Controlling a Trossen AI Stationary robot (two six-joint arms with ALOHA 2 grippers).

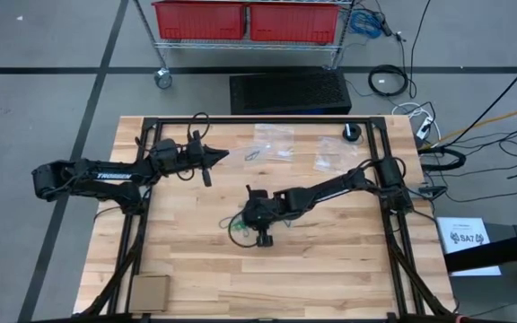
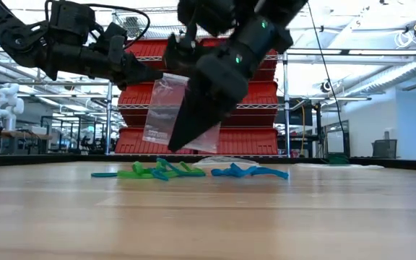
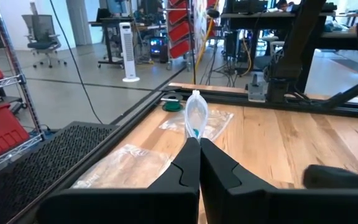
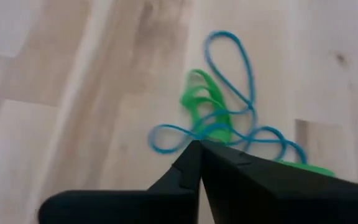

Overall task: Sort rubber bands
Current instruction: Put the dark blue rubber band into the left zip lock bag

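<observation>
Green rubber bands (image 2: pixel 157 171) and blue rubber bands (image 2: pixel 248 172) lie tangled on the wooden table, near its middle (image 1: pixel 237 233). My right gripper (image 4: pixel 199 144) is shut, slants down and hovers just above this heap (image 4: pixel 210 112); in the low view its tip (image 2: pixel 172 146) is off the table. My left gripper (image 3: pixel 198 142) is level over the table's far left part (image 1: pixel 225 156), shut on a clear plastic bag (image 2: pixel 168 108). My left gripper pinches the clear bag by its upper edge (image 3: pixel 194 134) between its two fingertips, which lie level. The bag hangs below the tips, clear of the table. My right gripper's tips hide one stretch of a blue band (image 4: pixel 166 142); I cannot tell whether they touch it.
More clear bags lie on the table's far part (image 1: pixel 274 139) (image 1: pixel 335 157), with a black round object (image 1: pixel 352 133) at the far right. A cardboard box (image 1: pixel 149 292) sits at the near left corner. A rack with red bins (image 1: pixel 245 20) stands beyond the far edge.
</observation>
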